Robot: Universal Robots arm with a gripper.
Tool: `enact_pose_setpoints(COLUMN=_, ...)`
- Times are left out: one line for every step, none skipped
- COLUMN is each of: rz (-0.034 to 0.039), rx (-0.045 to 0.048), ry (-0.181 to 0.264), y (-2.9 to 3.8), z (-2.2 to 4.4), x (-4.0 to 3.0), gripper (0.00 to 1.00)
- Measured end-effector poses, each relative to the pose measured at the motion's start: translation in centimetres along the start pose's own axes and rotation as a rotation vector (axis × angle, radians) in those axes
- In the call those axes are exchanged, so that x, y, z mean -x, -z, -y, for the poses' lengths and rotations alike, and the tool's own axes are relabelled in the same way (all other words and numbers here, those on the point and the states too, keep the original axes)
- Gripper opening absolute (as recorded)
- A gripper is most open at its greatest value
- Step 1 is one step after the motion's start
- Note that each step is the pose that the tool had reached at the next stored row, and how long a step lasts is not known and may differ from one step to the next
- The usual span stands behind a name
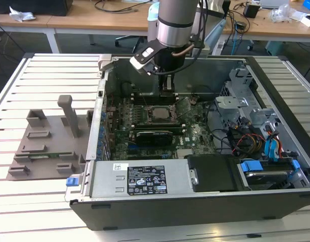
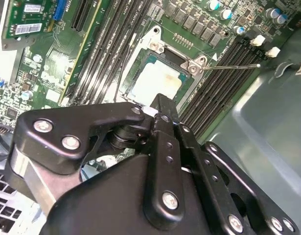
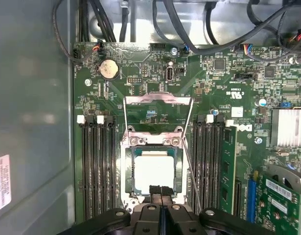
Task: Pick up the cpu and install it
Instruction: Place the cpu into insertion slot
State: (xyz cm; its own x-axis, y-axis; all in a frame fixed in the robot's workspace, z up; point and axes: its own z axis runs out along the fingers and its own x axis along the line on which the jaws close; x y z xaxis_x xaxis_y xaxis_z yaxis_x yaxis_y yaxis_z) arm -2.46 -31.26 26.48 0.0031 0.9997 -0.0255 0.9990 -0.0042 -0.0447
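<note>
I read the cpu [image 3: 154, 169] as seated flat in the open socket [image 3: 128, 161], with the hinged frame [image 3: 157, 100] tipped up. The gripper [image 3: 161, 190] hangs a short way above the middle of the chip. Its fingers [image 3: 155, 191] are pressed together, pinching nothing. The chip lies directly below the tips.
</note>
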Motion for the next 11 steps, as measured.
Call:
enact_pose_setpoints(rz=0.0007, rx=-0.0001, ry=0.000, y=0.60, z=0.03, x=0.01, gripper=0.11)
enact_pose_setpoints(rz=0.0009, rx=-0.0001, ry=0.000, y=0.94, z=0.04, x=0.02, gripper=0.11)
enact_pose_setpoints(rz=0.0009, rx=0.0000, ry=0.000, y=1.12, z=0.05, x=0.03, gripper=0.11)
enact_pose_setpoints(rz=0.0010, rx=0.0000, ry=0.000, y=1.53, z=0.07, x=0.04, gripper=0.11)
enact_pose_setpoints(rz=0.0010, rx=0.0000, ry=0.000, y=1.78, z=0.08, x=0.05, gripper=0.11)
enact_pose_setpoints(rz=0.0010, rx=0.0000, ry=0.000, y=1.98, z=0.09, x=0.05, gripper=0.11)
enact_pose_setpoints(rz=0.0011, rx=0.0000, ry=0.000, y=2.31, z=0.11, x=0.06, gripper=0.11)
enact_pose_setpoints(rz=0.0008, rx=0.0001, ry=0.000, y=2.37, z=0.11, x=0.06, gripper=0.11)
enact_pose_setpoints(rz=0.0007, rx=0.0002, ry=0.000, y=2.37, z=0.11, x=0.06, gripper=0.11)
enact_pose_setpoints(rz=0.0007, rx=0.0001, ry=0.000, y=2.38, z=0.11, x=0.06, gripper=0.11)
enact_pose_setpoints(rz=0.0010, rx=0.0000, ry=0.000, y=2.40, z=0.11, x=0.06, gripper=0.11)
